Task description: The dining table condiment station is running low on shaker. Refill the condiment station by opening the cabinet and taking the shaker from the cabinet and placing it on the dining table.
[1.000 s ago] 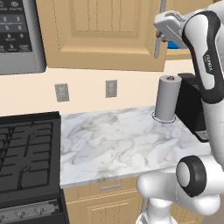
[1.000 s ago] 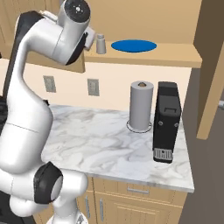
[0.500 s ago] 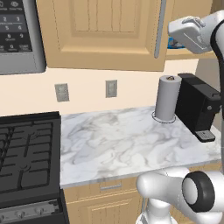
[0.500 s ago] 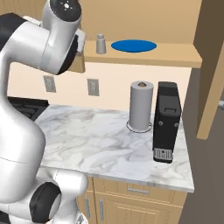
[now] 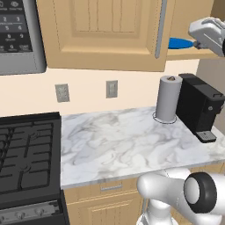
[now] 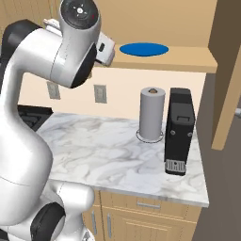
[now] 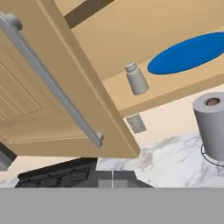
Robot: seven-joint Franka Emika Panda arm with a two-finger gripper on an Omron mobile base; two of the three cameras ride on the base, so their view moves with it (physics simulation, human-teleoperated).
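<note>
The shaker (image 7: 136, 79), small and grey with a paler cap, stands upright on the open cabinet's shelf (image 7: 175, 89), left of a blue plate (image 7: 192, 52). The cabinet's left door (image 7: 39, 113) with its silver bar handle (image 7: 52, 83) fills the left of the hand view. My gripper (image 5: 196, 40) hovers at shelf height in front of the open cabinet, near the blue plate (image 5: 180, 43); its fingers are closed. In the right base view my hand (image 6: 107, 51) covers the shaker. The right door (image 6: 228, 70) hangs open. The dining table is out of view.
On the marble counter (image 5: 114, 140) below stand a tall grey paper-towel roll (image 5: 168, 99) and a black coffee machine (image 5: 200, 105). A black stove (image 5: 26, 162) lies to the left, with a microwave (image 5: 17, 35) above it. Wall outlets (image 5: 111, 88) sit on the backsplash.
My hand has moved right along the cabinet front, away from the left door's handle. In the right base view it now covers the shaker. The base has not moved.
</note>
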